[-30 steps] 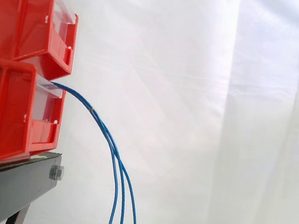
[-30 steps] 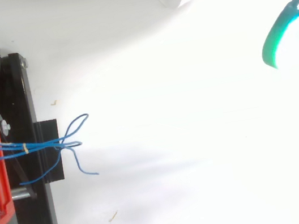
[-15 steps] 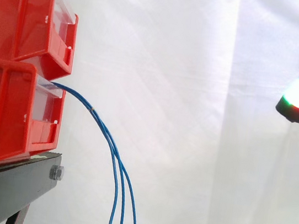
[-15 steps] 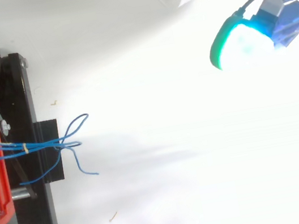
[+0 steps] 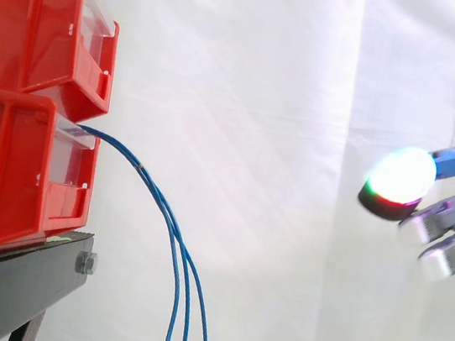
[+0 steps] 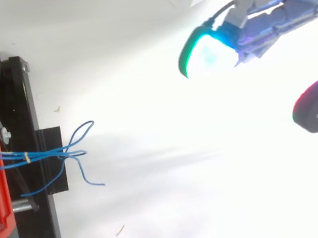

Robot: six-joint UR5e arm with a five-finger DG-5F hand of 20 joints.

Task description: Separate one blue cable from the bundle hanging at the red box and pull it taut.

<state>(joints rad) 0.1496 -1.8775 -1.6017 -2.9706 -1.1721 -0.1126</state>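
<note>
**Robot hand well clear of hanging blue cables**

Two stacked red bins (image 5: 8, 165) sit at the front edge of a black stand (image 5: 8, 284). A bundle of blue cables (image 5: 174, 239) leaves the lower bin and droops past that edge. Far to the right, the hand (image 6: 274, 5) has its glowing fingers straight and spread, touching nothing

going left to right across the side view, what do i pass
red bins → blue cables hanging from the lower bin → hand, open, coming in at the right edge
</note>
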